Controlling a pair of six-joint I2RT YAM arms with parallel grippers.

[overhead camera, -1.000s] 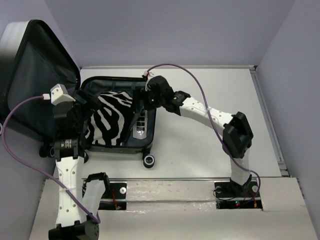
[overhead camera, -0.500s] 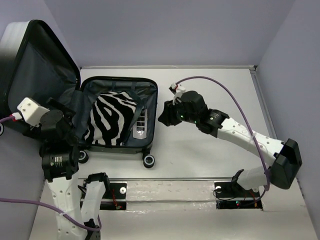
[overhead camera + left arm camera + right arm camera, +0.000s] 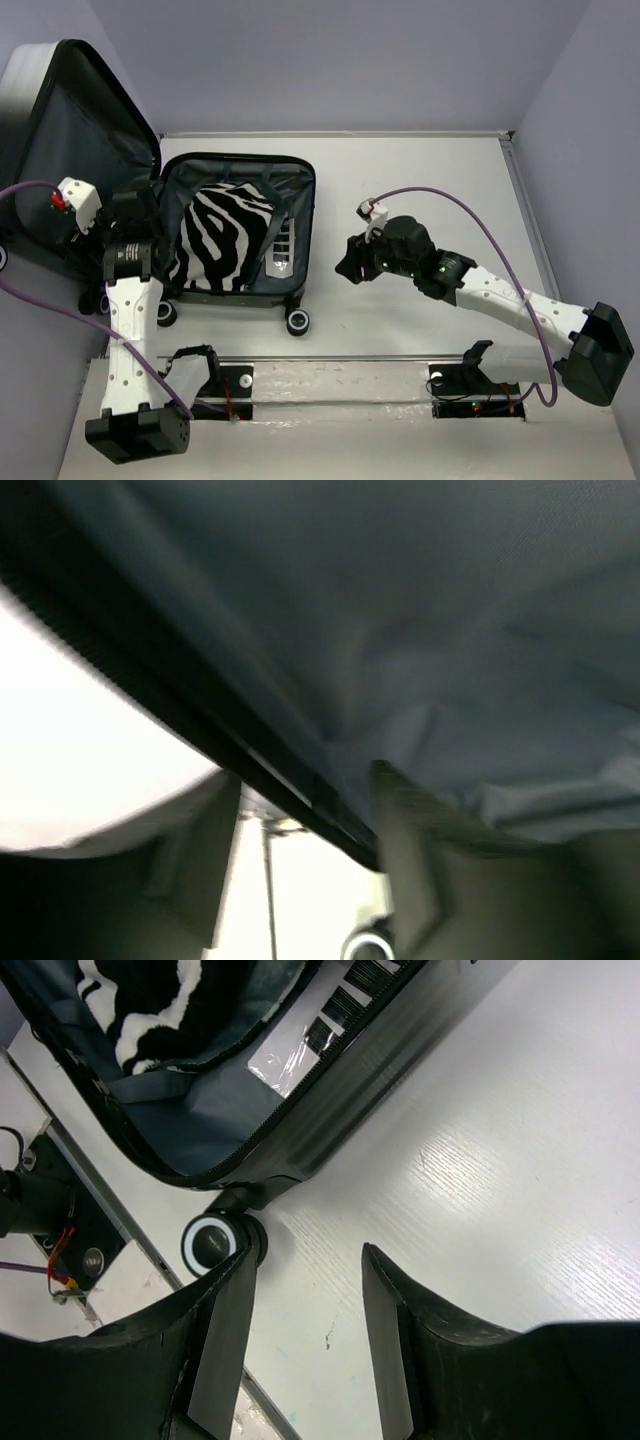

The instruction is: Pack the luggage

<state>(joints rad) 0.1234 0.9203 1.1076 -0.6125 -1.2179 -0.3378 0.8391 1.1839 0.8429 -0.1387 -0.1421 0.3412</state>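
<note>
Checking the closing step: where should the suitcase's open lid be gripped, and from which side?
Probably the lid by its thin black rim, coming from the near side with the left end effector. The lid stands raised and its rim is narrow enough to sit between the open fingers, while the broad shell offers no pinch.

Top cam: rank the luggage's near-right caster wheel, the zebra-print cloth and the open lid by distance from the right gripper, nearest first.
From the right gripper, top external view:
1. Caster wheel: at the luggage's near right corner, just left of the gripper and closer to the arm bases.
2. Zebra-print cloth: lying inside the luggage's base half, farther left.
3. Open lid: raised at the far left.
</note>
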